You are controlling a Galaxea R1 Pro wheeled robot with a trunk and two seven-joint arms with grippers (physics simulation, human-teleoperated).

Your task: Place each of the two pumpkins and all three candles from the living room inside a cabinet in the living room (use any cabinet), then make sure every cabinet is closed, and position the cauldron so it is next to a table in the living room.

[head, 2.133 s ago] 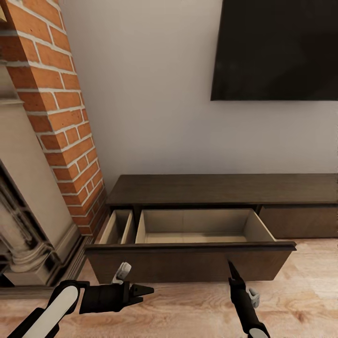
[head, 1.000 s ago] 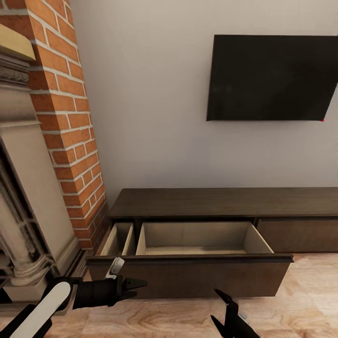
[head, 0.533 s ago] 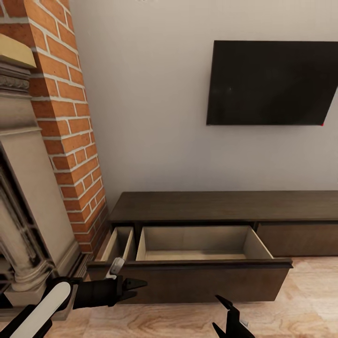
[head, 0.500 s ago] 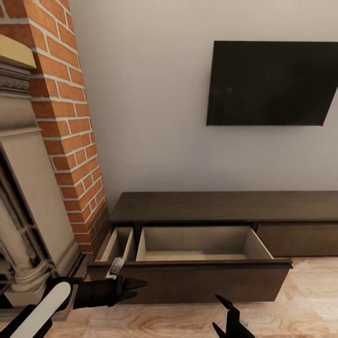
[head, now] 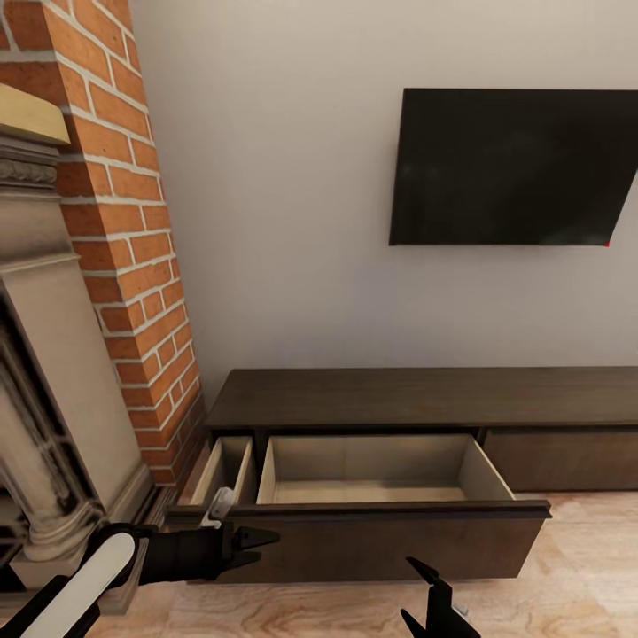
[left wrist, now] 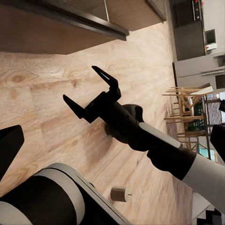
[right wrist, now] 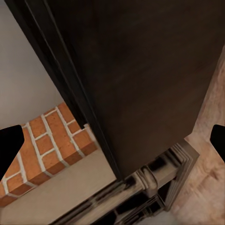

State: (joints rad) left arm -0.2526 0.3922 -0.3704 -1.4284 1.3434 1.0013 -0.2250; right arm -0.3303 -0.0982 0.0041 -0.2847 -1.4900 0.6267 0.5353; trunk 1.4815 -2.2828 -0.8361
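**Cabinet drawer open, both grippers empty**

Head view: your cabinet [head: 425, 399] stands against the wall under the TV [head: 514, 168], its wide drawer [head: 372, 496] pulled out and bare inside. Your left gripper [head: 257, 542] hangs before the drawer front, jaws wide; your right gripper [head: 416, 592] spreads wide.

Left wrist view: the right gripper [left wrist: 89, 91] gapes over the floor [left wrist: 140, 84]; a candle [left wrist: 119, 193] lies behind it, farther from the cabinet.

Right wrist view: the cabinet's dark front [right wrist: 140, 70] is close, brick [right wrist: 47, 140] beyond.
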